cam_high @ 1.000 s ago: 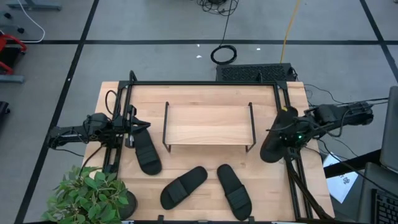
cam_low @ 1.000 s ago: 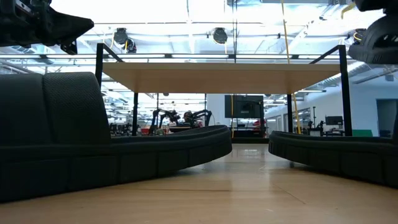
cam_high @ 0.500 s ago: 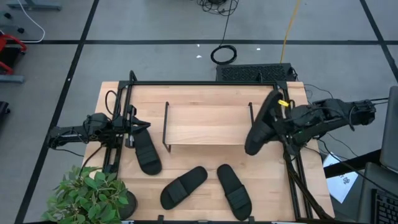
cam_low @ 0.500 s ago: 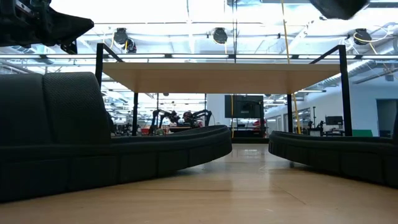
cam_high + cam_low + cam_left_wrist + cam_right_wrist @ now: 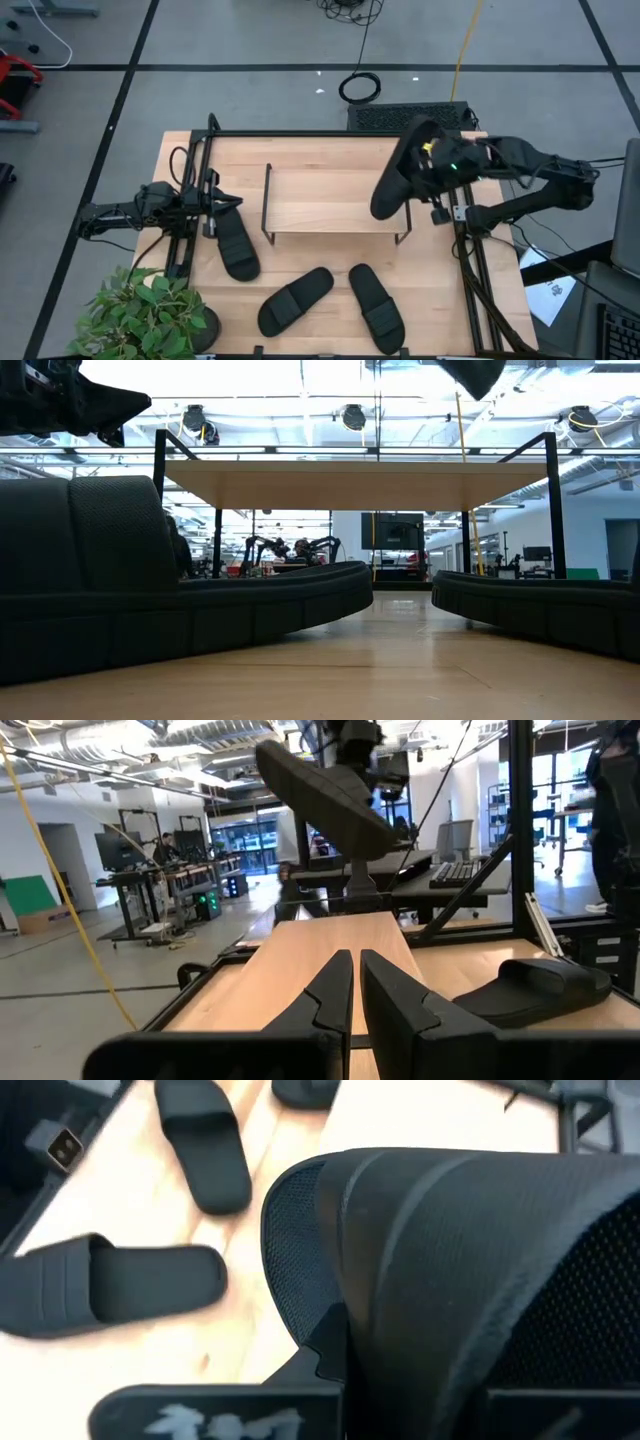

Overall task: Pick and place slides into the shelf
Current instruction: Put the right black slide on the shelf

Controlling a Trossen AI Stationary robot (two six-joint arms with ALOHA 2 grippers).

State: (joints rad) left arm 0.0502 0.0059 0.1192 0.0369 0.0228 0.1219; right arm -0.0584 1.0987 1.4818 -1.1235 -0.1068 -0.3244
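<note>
Four black slides show. My right gripper [image 5: 436,165] is shut on one slide [image 5: 398,172], held in the air over the right end of the shelf [image 5: 335,200]; its tip shows at the top of the low view [image 5: 470,372]. Another slide [image 5: 236,243] lies sole down at the table's left, just near my shut left gripper [image 5: 216,204], which touches nothing. Two more slides [image 5: 295,300] [image 5: 376,306] lie on the table's near part. The shelf stands mid-table on its black wire legs. My right gripper holds the slide by its side edge [image 5: 426,158], toward the slide's far end, coming slanted down from the table's right. The slide is lifted clear and tilted, with its long axis slanting from far right to near left above the shelf's right end. The slide's own strap [image 5: 450,1230] hides the fingers.
A black tabletop frame [image 5: 330,134] runs along the far, left and right sides of the table. A potted plant [image 5: 150,315] stands at the near left corner. Bare wood lies between the shelf and the two near slides. A keyboard [image 5: 410,115] sits beyond the right edge.
My right gripper has carried its slide from the table's right edge up and toward the left and far side, and now holds it over the shelf's right end. The slide has turned about on the way. The left arm and the three other slides have kept still.
</note>
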